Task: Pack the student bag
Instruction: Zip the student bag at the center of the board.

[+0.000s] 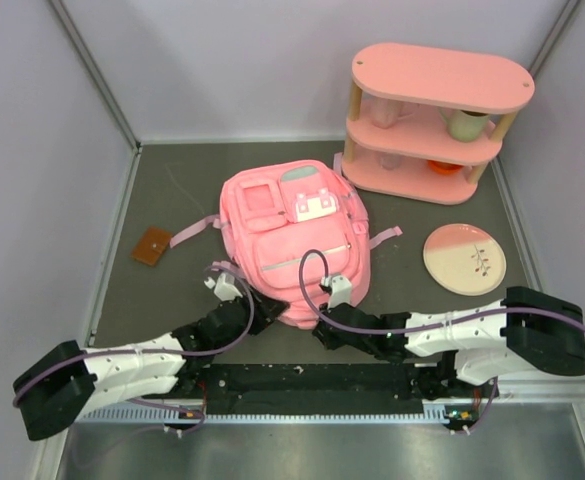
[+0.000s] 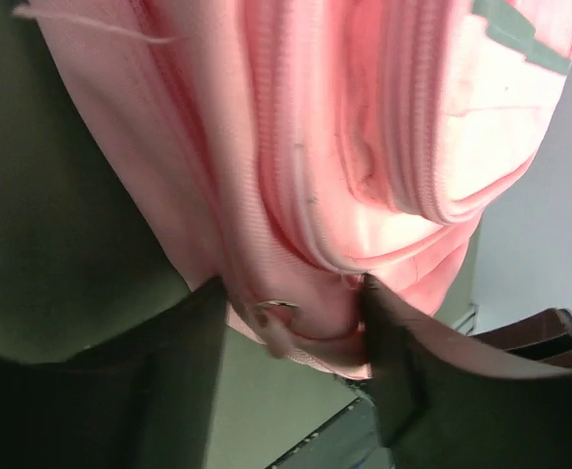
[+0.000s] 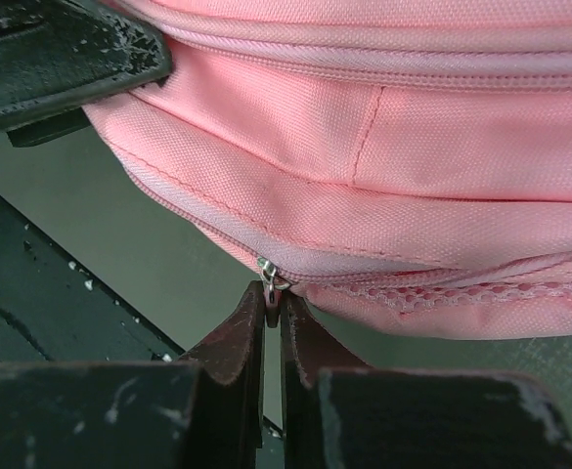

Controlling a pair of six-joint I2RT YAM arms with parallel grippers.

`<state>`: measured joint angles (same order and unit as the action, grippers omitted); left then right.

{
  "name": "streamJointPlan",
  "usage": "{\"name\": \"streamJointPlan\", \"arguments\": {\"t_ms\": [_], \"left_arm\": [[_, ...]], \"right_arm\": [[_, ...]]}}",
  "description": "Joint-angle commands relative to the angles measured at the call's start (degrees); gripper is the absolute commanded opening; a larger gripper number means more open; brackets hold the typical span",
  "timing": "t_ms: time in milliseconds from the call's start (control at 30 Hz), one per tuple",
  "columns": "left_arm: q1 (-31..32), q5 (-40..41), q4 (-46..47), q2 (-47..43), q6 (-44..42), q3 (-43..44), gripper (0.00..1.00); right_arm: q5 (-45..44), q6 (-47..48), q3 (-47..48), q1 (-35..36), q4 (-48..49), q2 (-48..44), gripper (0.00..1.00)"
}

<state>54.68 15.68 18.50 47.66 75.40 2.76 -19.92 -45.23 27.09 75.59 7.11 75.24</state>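
Well, right gripper (image 3: pixel 274 315): clenched tight on the zip pull (image 3: pixel 269 277) at the near edge of the student bag (image 1: pixel 292 235).
Left gripper (image 2: pixel 290 318): closing on a fold of the bag's near-left corner, fabric filling the gap between its fingers.
Student bag: lying flat in the middle of the table (image 1: pixel 172 190), pockets up, directly ahead of both grippers.
Right of bag: pink-and-cream plate (image 1: pixel 464 258), apart from it.
Beyond the bag, rightward: pink shelf unit (image 1: pixel 437 125) carrying cups (image 1: pixel 467 125).
Left of bag: small brown flat piece (image 1: pixel 152 245), near a strap (image 1: pixel 194 232).
Wrist views only: the pull and a small metal ring (image 2: pixel 276 309); from overhead neither shows.
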Motion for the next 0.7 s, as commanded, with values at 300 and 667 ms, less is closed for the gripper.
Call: {"name": "streamJointPlan", "arguments": {"t_ms": [300, 667], "left_arm": [[1.0, 9.2, -16.9, -15.1, -7.4, 3.4, 0.0], [-3.3, 8.7, -49.0, -44.7, -14.5, 5.8, 0.0]], "right_arm": [[-3.3, 0.8, -1.4, -2.0, -3.4, -5.1, 0.0], [-3.5, 4.7, -4.5, -11.1, -8.4, -10.1, 0.0]]}}
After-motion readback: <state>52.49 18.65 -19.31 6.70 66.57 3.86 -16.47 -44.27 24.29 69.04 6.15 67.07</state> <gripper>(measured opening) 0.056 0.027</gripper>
